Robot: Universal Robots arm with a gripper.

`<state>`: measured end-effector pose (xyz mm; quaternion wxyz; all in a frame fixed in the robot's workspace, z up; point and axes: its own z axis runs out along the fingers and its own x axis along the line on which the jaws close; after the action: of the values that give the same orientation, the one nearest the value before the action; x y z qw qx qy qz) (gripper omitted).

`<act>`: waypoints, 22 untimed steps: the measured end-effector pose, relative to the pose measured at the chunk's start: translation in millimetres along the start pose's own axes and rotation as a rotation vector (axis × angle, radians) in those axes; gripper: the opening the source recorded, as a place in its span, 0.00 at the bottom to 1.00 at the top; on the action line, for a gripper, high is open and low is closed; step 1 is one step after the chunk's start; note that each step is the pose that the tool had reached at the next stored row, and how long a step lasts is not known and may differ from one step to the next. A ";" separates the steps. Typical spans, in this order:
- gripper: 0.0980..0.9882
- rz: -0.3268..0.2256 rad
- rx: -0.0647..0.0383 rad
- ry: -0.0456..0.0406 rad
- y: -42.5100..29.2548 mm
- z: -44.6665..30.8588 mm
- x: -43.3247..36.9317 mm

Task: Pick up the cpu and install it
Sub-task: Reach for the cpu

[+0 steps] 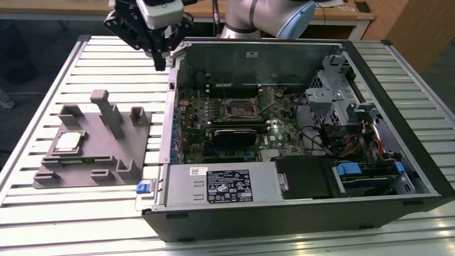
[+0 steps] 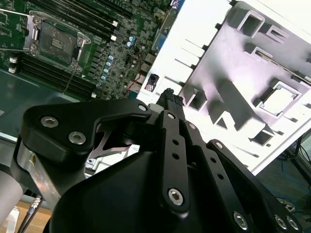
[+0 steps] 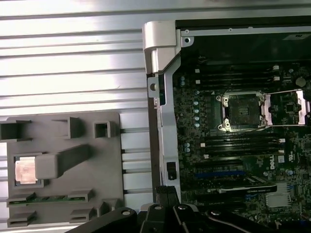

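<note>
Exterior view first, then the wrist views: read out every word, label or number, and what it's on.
White label on the power supply: print too small to read.
Small sticker beside it: too small to read.
Motherboard markings in the first wrist view: cannot be read.
Nothing quotable.

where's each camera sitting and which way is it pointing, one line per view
Exterior view: off the arm, raised, looking down on the slatted table, the grey fixture holding the cpu and the open computer case; the arm and gripper show at the top.
Second wrist view: on the arm, looking along the gripper's body toward the fixture and motherboard socket.
First wrist view: on the arm, looking down on fixture and case; the gripper edges in.
Shared: both wrist views show cpu, fixture, socket and gripper.
</note>
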<state>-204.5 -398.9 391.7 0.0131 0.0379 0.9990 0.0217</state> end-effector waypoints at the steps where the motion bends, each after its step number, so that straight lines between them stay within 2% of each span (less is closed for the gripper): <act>1: 0.01 0.000 0.000 0.0000 0.0 0.0 0.5; 22: 0.01 0.000 0.000 0.0000 -1.0 0.0 13.4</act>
<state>-217.9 -398.9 391.4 0.0131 0.0379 0.9990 0.0217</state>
